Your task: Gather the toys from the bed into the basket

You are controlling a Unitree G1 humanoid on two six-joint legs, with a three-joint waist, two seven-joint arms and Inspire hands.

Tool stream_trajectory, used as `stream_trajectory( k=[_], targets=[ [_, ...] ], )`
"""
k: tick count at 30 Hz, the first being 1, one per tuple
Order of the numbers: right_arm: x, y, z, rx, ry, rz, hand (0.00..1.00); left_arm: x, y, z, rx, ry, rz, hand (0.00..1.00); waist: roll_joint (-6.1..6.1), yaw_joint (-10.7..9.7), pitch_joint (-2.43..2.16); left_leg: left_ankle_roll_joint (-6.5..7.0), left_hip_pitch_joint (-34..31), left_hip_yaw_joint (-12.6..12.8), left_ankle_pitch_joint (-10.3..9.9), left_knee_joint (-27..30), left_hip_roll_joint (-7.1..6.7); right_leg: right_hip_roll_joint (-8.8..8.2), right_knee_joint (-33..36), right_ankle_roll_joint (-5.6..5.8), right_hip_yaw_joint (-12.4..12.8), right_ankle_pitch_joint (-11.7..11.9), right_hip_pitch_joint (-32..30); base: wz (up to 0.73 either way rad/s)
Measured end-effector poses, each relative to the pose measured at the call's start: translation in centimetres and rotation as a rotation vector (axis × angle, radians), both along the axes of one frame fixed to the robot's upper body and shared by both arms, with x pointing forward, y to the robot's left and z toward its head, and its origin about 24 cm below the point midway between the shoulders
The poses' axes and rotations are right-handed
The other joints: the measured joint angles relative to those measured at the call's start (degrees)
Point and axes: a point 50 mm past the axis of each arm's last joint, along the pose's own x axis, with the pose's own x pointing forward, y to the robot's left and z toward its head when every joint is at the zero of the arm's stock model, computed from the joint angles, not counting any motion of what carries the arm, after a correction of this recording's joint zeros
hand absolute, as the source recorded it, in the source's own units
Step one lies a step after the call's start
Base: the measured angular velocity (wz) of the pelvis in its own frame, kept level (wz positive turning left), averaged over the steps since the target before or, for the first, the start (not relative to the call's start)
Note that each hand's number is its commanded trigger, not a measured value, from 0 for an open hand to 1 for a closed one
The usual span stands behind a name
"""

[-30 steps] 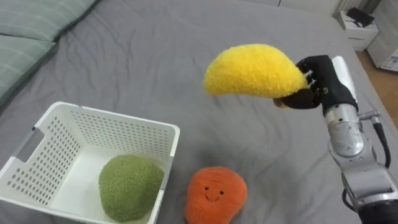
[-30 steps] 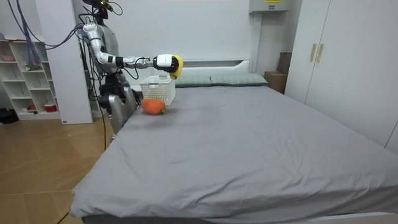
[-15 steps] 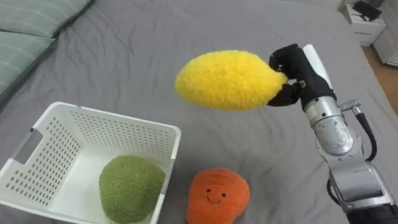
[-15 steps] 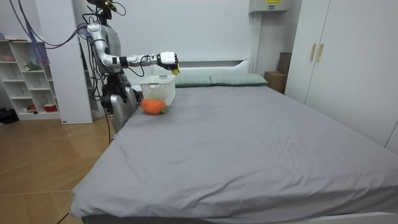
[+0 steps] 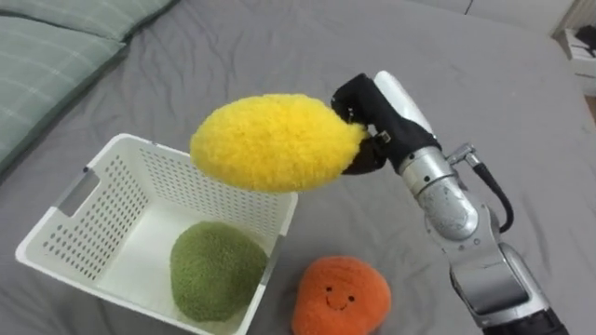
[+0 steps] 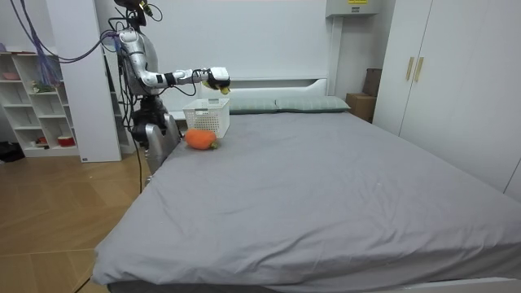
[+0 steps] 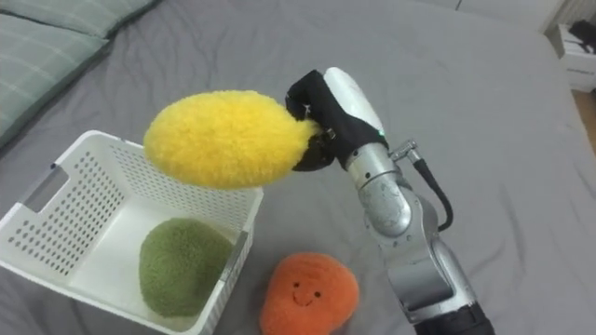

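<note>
Three plush toys in all. One yellow toy (image 5: 270, 141) is up in the air, clasped by the one right hand (image 5: 368, 107). One green toy (image 5: 216, 270) lies inside the basket at near left. One orange toy (image 5: 342, 296) with a stitched face lies on the bed, near, just right of the basket. There is one white basket (image 5: 88, 223). Two striped pillows are at far left: the nearer pillow (image 5: 51, 74) and the farther pillow (image 5: 93, 11). There is one bed (image 5: 484, 84) with a grey sheet. The room view adds one white shelf unit (image 6: 37, 102) at its left.
</note>
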Motion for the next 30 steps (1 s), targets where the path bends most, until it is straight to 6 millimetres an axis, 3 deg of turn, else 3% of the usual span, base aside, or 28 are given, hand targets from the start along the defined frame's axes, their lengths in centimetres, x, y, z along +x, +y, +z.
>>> stream_trajectory(
  k=[5, 8, 9, 10, 11, 12, 18, 23, 30],
  targets=[
    [-0.2, 1.2, -0.4, 0.014, 0.034, 0.037, 1.00, 0.3, -0.2, -0.1, -0.005, 0.008, 0.001, 0.00, -0.27, 1.74, 0.48, -0.01, -0.12, -0.64, 0.00, 0.08, -0.02, -0.17, -0.04, 0.01, -1.02, -0.01, 0.33, 0.07],
    [-0.5, 2.1, -0.8, -0.010, 0.061, 0.087, 0.97, 0.9, -0.5, 0.0, -0.005, 0.000, -0.018, 0.00, -0.54, 3.18, 0.45, 0.00, -0.59, -0.93, -0.01, -0.01, -0.11, -0.11, -0.04, 0.04, -1.05, -0.03, 0.19, 0.07],
    [-0.6, 2.4, -0.9, -0.019, 0.073, 0.106, 0.69, 1.0, -0.5, 0.0, -0.005, -0.002, -0.026, 0.00, -0.58, 3.52, 0.42, 0.00, -0.72, -1.14, -0.01, 0.03, -0.16, -0.11, -0.04, 0.09, -1.09, -0.06, 0.18, 0.10],
    [-0.6, 2.6, -0.9, -0.022, 0.080, 0.116, 0.55, 1.1, -0.5, 0.0, -0.004, -0.002, -0.028, 0.00, -0.60, 4.14, 0.41, 0.00, -0.75, -1.17, -0.01, 0.04, -0.17, -0.10, -0.04, 0.12, -1.12, -0.08, 0.15, 0.05],
    [-0.7, 2.9, -1.0, -0.031, 0.095, 0.130, 0.19, 1.3, -0.5, 0.0, -0.005, -0.002, -0.029, 0.00, -0.63, 4.74, 0.40, 0.00, -0.82, -1.19, 0.00, 0.08, -0.17, -0.09, -0.05, 0.12, -1.14, -0.08, 0.06, 0.00],
    [-0.7, 3.3, -1.2, -0.050, 0.103, 0.144, 0.00, 1.3, -0.5, 0.1, -0.002, 0.001, -0.035, 0.00, -0.65, 5.43, 0.38, -0.01, -0.95, -1.21, 0.01, 0.10, -0.17, -0.07, -0.03, 0.12, -1.24, -0.08, -0.02, 0.00],
    [-0.5, 4.3, -2.3, -0.088, 0.148, 0.152, 0.00, 1.5, -0.3, 0.2, 0.011, 0.011, -0.044, 0.00, -1.13, 7.90, 0.29, -0.01, -1.62, -2.15, 0.02, 0.81, -0.29, -0.19, -0.09, 0.18, -2.94, -0.12, -0.02, 0.08],
    [-0.2, 4.2, -2.9, -0.100, 0.186, 0.125, 0.00, 1.1, -0.1, 0.1, 0.027, 0.057, -0.068, 0.00, -2.18, 8.91, 0.23, 0.00, -2.39, -3.24, 0.03, 1.38, -0.67, -0.38, -0.95, 0.19, -4.28, -0.13, 0.21, 0.11],
    [-0.2, 4.3, -2.9, -0.099, 0.184, 0.126, 0.00, 0.6, -0.1, 0.1, 0.038, 0.081, -0.087, 0.00, -2.31, 9.30, 0.28, 0.01, -2.32, -3.57, 0.02, 1.54, -0.75, -0.41, -0.98, 0.19, -4.56, -0.13, 0.37, 0.02]
  ],
)
